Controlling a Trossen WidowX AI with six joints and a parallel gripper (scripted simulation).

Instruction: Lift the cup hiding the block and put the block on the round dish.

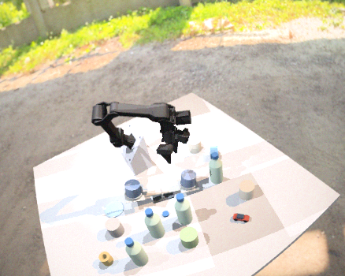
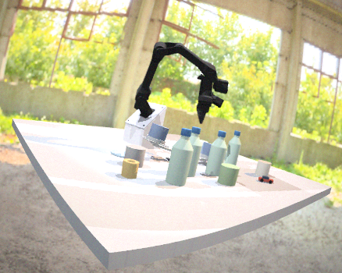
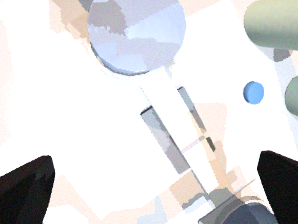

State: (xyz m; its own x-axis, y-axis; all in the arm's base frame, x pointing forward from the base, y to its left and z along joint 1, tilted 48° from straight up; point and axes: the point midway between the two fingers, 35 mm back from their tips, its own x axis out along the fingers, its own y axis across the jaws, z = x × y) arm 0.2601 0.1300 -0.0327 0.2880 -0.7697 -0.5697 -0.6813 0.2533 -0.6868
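Blue cup (image 1: 188,180) (image 2: 206,148) (image 3: 137,35), judged heavier, to be straddled centrally by released, empty tool (image 1: 176,151) (image 2: 201,122) (image 3: 158,165), lifted vertically; other cup (image 1: 133,189) (image 2: 158,132) (image 3: 250,215) avoided.

The wrist view's edges cut off both cups (image 3: 137,35) (image 3: 250,215), one at the top, one at the bottom. It also crops two green bottles (image 3: 275,24) (image 3: 293,96) at the right and both gripper fingers. Whatever the cups cover is hidden. In the exterior view, bottles partly hide the farther cup (image 2: 206,148).
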